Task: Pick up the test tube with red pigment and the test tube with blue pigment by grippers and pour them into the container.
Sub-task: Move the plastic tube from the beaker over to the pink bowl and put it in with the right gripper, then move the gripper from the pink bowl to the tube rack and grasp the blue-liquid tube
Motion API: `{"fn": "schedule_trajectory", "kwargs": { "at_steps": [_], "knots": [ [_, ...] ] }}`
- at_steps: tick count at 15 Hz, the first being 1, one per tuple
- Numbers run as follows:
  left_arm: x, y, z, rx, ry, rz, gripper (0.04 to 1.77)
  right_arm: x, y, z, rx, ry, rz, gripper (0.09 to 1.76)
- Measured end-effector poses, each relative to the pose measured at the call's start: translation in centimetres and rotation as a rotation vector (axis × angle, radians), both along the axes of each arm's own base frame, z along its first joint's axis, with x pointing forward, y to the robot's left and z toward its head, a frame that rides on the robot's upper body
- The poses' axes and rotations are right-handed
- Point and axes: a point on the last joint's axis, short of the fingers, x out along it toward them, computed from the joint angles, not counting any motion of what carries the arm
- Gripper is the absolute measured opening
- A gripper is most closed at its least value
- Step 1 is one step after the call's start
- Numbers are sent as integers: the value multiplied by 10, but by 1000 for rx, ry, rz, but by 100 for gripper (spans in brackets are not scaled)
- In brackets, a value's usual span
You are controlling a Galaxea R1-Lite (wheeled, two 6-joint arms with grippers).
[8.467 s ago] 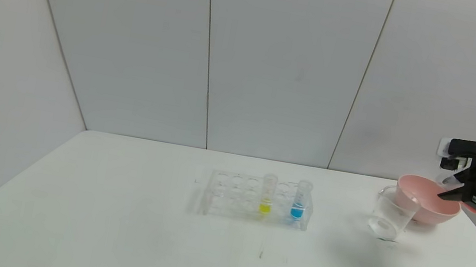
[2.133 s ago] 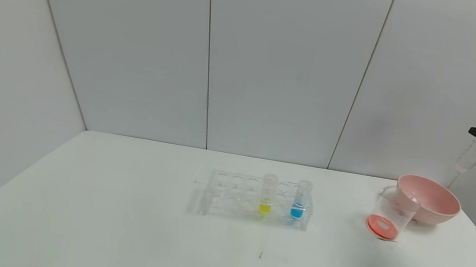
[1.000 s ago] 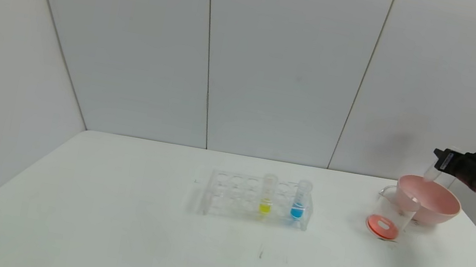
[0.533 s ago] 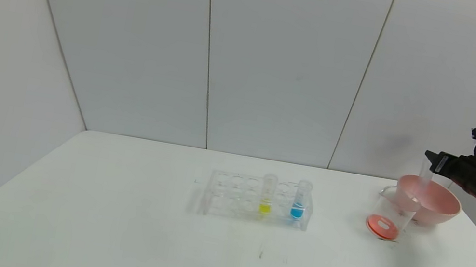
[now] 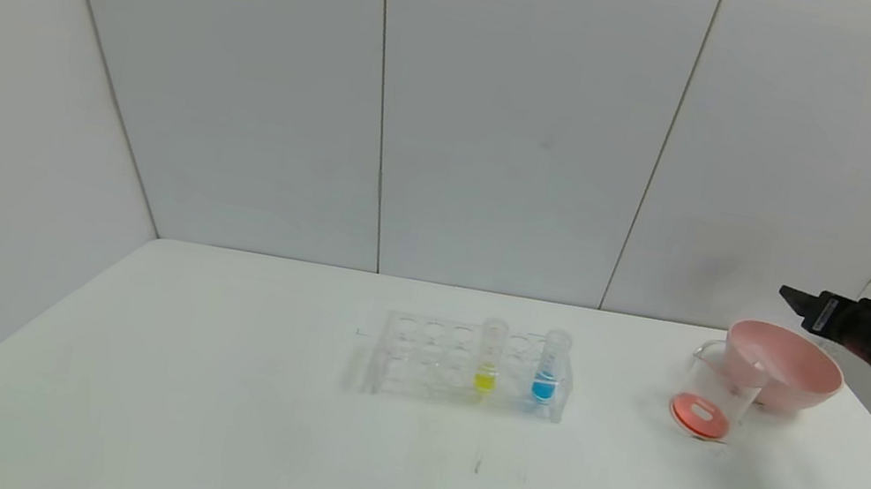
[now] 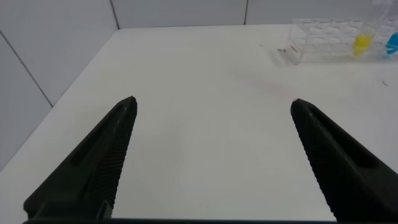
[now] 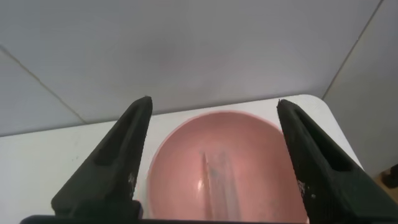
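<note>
The container (image 5: 708, 400), a clear beaker, stands at the right of the table with orange-red liquid in its bottom. The test tube that held the red pigment (image 7: 217, 180) is clear and empty and lies inside the pink bowl (image 7: 177, 168). My right gripper (image 7: 212, 102) is open and empty, and hovers above the bowl's far right side in the head view (image 5: 793, 299). The test tube with blue pigment (image 5: 548, 367) stands upright in the clear rack (image 5: 425, 355). My left gripper (image 6: 212, 102) is open and empty, well above the table's left part.
A yellow-liquid tube (image 5: 489, 357) stands in the rack beside the blue one. The pink bowl (image 5: 810, 382) sits right behind the beaker, near the table's right edge. White walls enclose the table at back and sides.
My right gripper came down over the pink bowl with the emptied tube, opened and let it go. The tube now lies in the bowl. The gripper has drawn back a little to the right.
</note>
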Motion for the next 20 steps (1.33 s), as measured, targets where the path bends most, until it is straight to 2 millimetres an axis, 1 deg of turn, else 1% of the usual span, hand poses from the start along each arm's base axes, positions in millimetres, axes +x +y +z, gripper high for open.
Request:
{"fn": "schedule_trajectory", "kwargs": {
  "at_steps": [2, 4, 6, 8, 11, 14, 17, 18, 20],
  "knots": [
    [0, 0, 0, 0, 0, 0, 176, -24, 11, 0, 5, 11, 15, 150],
    [0, 0, 0, 0, 0, 0, 176, -55, 25, -1, 12, 12, 34, 155],
    [0, 0, 0, 0, 0, 0, 176, -90, 44, -4, 21, 30, 59, 159],
    [0, 0, 0, 0, 0, 0, 176, -126, 67, -5, 18, 51, 75, 162],
    [0, 0, 0, 0, 0, 0, 176, -171, 111, -4, -15, 58, 122, 165],
    [0, 0, 0, 0, 0, 0, 176, -203, 158, -4, -47, 44, 141, 167],
    [0, 0, 0, 0, 0, 0, 176, -227, 204, -6, -61, 30, 170, 168],
    [0, 0, 0, 0, 0, 0, 176, -232, 217, -8, -64, 34, 188, 168],
    [0, 0, 0, 0, 0, 0, 176, -233, 241, -12, -53, 38, 207, 169]
  ]
}}
